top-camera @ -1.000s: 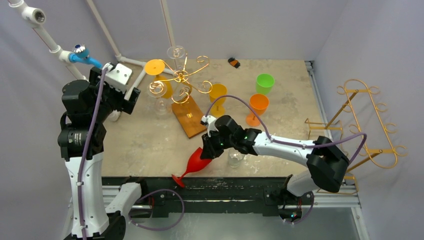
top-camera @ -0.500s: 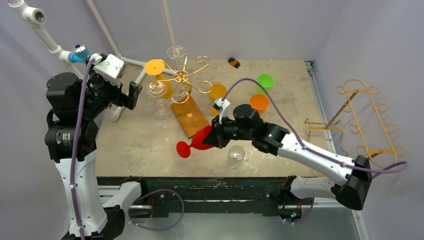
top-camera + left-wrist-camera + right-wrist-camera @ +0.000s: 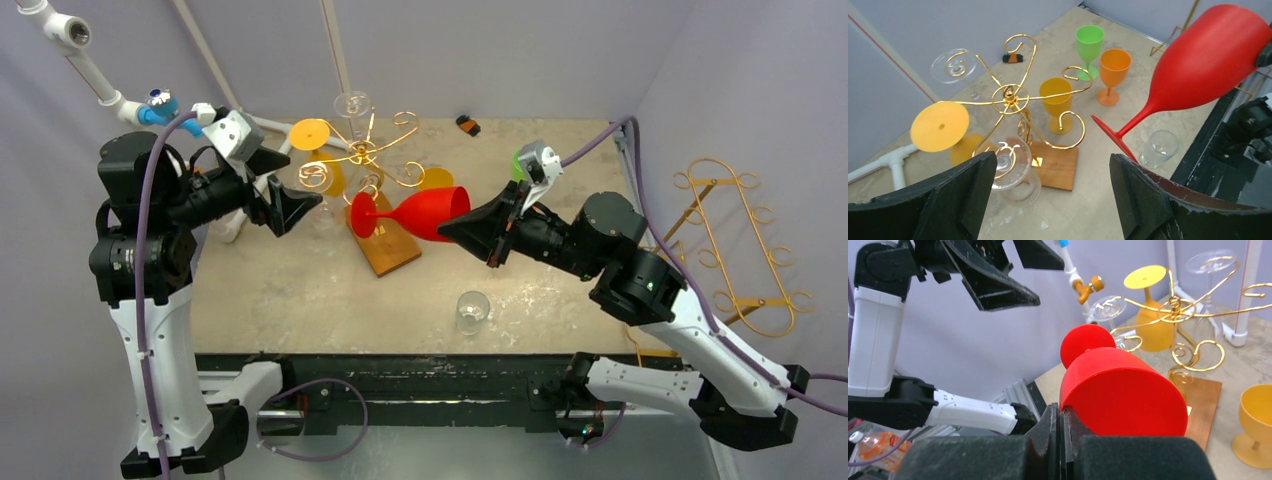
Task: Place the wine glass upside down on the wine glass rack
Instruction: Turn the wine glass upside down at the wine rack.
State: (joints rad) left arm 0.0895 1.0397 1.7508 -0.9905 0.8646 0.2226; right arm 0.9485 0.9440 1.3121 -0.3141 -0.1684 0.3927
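Note:
A red wine glass [image 3: 420, 213] hangs in the air on its side, foot pointing left, above the wooden base of the gold wire wine glass rack [image 3: 365, 155]. My right gripper [image 3: 447, 228] is shut on the bowl's rim, one finger inside the bowl; the right wrist view shows the glass [image 3: 1118, 390] in the middle of the frame above the closed gripper [image 3: 1059, 412]. My left gripper [image 3: 300, 205] stands open and holds nothing, just left of the glass's foot. Its wrist view looks down on the rack [image 3: 1010, 95] and the glass [image 3: 1208, 65]. The rack carries an inverted yellow glass [image 3: 309, 133] and clear ones.
Yellow [image 3: 1057, 97], orange [image 3: 1113, 67] and green [image 3: 1089, 42] glasses stand upright right of the rack. A clear tumbler [image 3: 471, 310] sits near the front edge. A second gold rack [image 3: 735, 240] stands off the table's right side. White pipes [image 3: 100, 85] run along the back left.
My right arm has lifted the red glass from the front edge up and back, turning it level above the rack base. The left gripper has swung right toward the rack, staying open.

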